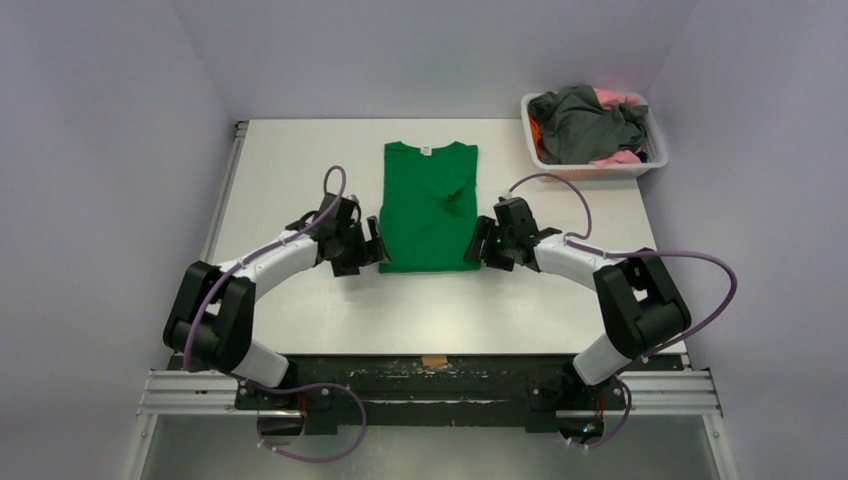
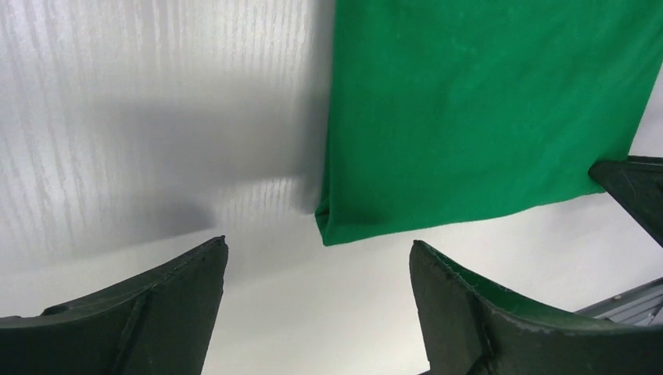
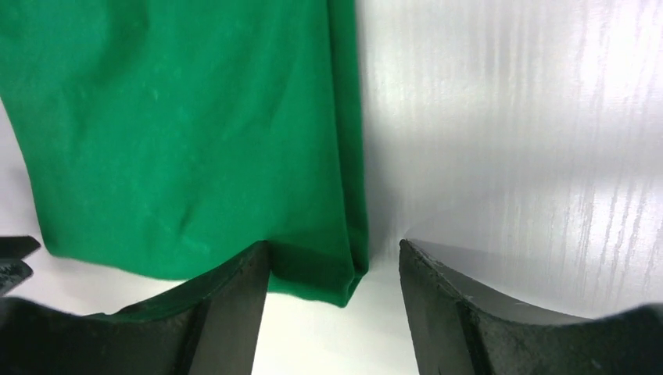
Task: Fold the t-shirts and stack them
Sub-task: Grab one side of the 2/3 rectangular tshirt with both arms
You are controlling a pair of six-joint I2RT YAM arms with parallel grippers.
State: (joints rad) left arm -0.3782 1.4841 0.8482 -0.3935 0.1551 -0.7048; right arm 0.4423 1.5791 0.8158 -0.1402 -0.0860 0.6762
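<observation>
— Where is the shirt lying?
— On the table [image 1: 290, 160], the green shirt [image 1: 428, 205] is lying mid-way as a long strip. The other shirts [image 1: 585, 120] are sitting in the far-right basket [image 1: 640, 165]. I'm judging both near corners need pinching evenly.
— Your grippers?
— My left gripper [image 2: 317, 246] and right gripper [image 3: 335, 246] are gaping wide, holding nothing, at those corners.

Bright even light, soft shadows, streaky glare on table [image 3: 508, 117]

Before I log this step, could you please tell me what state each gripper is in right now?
Left gripper: open, holding nothing, by a near corner of the green t-shirt.
Right gripper: open, holding nothing, over its other near corner.
</observation>
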